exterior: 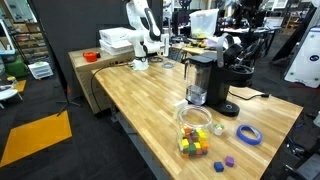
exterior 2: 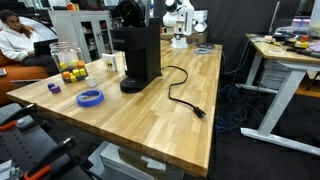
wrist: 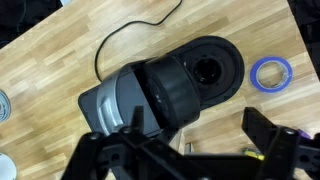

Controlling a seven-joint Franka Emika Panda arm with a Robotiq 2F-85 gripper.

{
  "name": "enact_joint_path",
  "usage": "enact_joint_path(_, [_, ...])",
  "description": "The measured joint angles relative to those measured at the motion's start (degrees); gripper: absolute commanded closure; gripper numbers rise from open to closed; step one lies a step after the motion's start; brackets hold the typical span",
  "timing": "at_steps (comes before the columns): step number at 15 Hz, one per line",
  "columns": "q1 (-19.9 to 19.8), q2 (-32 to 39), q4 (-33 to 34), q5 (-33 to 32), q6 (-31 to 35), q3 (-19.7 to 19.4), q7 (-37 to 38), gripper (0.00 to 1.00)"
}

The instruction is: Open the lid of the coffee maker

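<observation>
The black coffee maker (exterior: pixel 204 80) stands on the wooden table in both exterior views (exterior 2: pixel 138 55). In the wrist view I look down on it: the rounded dark lid (wrist: pixel 168 95) is raised from the brew head, with the round pod holder in front of it and the grey column top (wrist: pixel 108 102) behind. The lid looks open. My gripper (wrist: pixel 197 126) is open and empty. It hangs above the machine with the lid's edge between its fingers, not touching. In the exterior views the gripper (exterior 2: pixel 130 12) is just over the machine's top (exterior: pixel 232 50).
A clear jar of coloured blocks (exterior: pixel 195 125) and a blue tape ring (exterior: pixel 248 133) stand beside the machine, with loose blocks in front. The power cable (exterior 2: pixel 182 95) trails over the table (exterior 2: pixel 230 110). The tape ring also shows in the wrist view (wrist: pixel 271 72).
</observation>
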Motion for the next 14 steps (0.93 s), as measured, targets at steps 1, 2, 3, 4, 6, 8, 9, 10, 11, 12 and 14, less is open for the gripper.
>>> enact_joint_path(1, [0.0, -0.1, 0.1, 0.1, -0.3, 0.0, 0.7, 0.00])
enact_joint_path(2, [0.1, -0.1, 0.2, 0.2, -0.7, 0.0, 1.3, 0.00])
enact_joint_path(3, [0.2, -0.2, 0.2, 0.3, -1.0, 0.1, 1.9, 0.00])
enact_joint_path(4, [0.2, -0.3, 0.3, 0.3, -1.1, 0.2, 2.4, 0.00])
enact_joint_path(6, [0.2, -0.6, 0.6, 0.3, -1.1, 0.3, 3.4, 0.00])
enact_joint_path(8, [0.2, -1.1, 0.7, 0.5, -1.8, 0.4, 4.2, 0.00])
enact_joint_path(9, [0.2, -1.3, 0.7, 0.8, -2.3, 0.4, 4.2, 0.00])
enact_joint_path(10, [0.2, -1.4, 0.7, 0.9, -2.5, 0.4, 4.2, 0.00])
enact_joint_path(11, [0.2, -1.4, 0.7, 0.9, -2.5, 0.4, 4.2, 0.00])
enact_joint_path(12, [0.2, -1.4, 0.7, 0.9, -2.5, 0.4, 4.2, 0.00])
enact_joint_path(14, [0.2, -1.4, 0.7, 0.9, -2.5, 0.4, 4.2, 0.00])
